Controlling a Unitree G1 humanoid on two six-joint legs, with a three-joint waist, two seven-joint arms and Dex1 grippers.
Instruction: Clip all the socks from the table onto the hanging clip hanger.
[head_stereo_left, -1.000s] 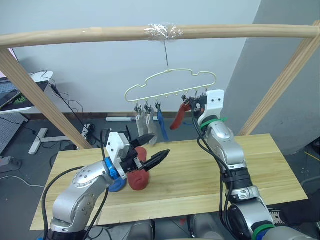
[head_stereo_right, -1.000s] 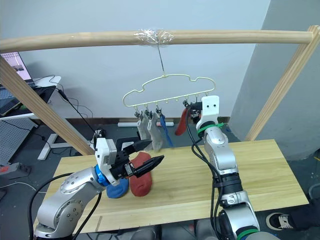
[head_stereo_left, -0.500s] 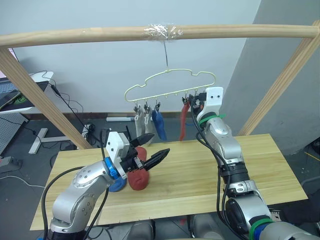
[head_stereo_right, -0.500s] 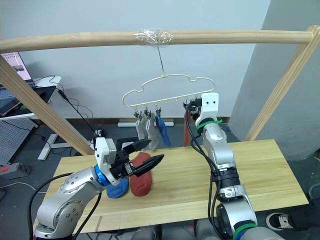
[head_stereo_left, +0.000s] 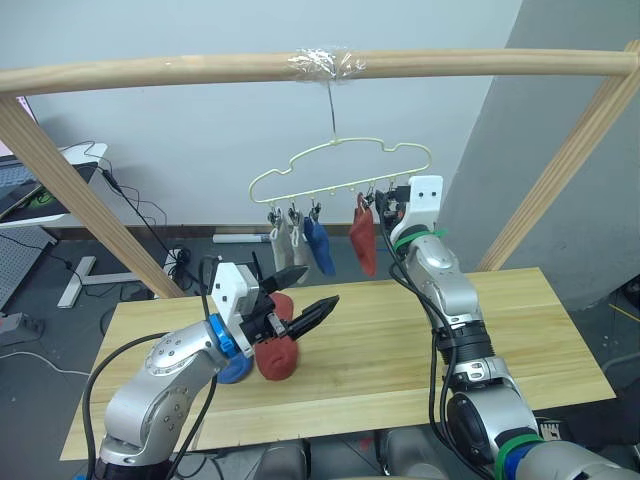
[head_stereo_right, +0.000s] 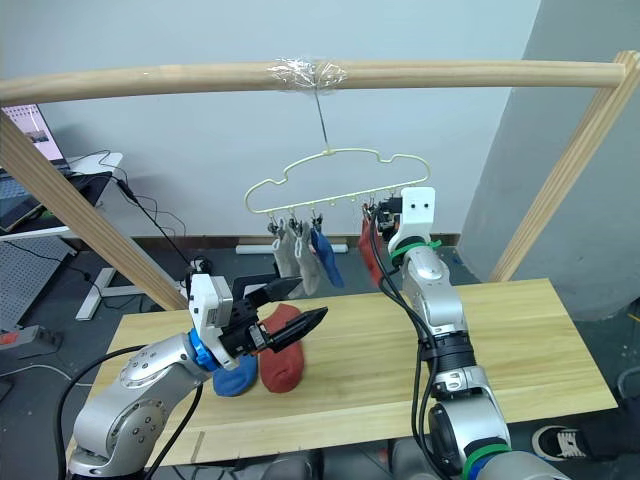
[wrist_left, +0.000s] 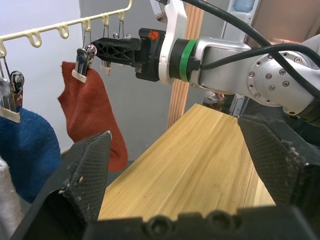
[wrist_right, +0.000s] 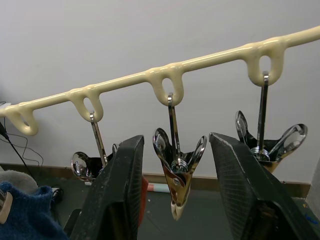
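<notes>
I see four socks clipped to the clip hanger (head_stereo_left: 340, 165): two grey, one blue, and a rust-red sock (head_stereo_left: 362, 240) hanging nearest my right gripper (wrist_right: 175, 200), whose fingers stand apart around an empty clip (wrist_right: 177, 165). On the table (head_stereo_left: 400, 340) lie one red sock (head_stereo_left: 277, 352) and one blue. My left gripper (head_stereo_left: 305, 300) hovers above them, fingers spread, empty.

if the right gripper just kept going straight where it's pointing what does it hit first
Probably the empty metal clip hanging from the clip hanger: it sits between the open right gripper fingers, directly ahead. Beyond it looks like bare wall, though depth is hard to judge.
</notes>
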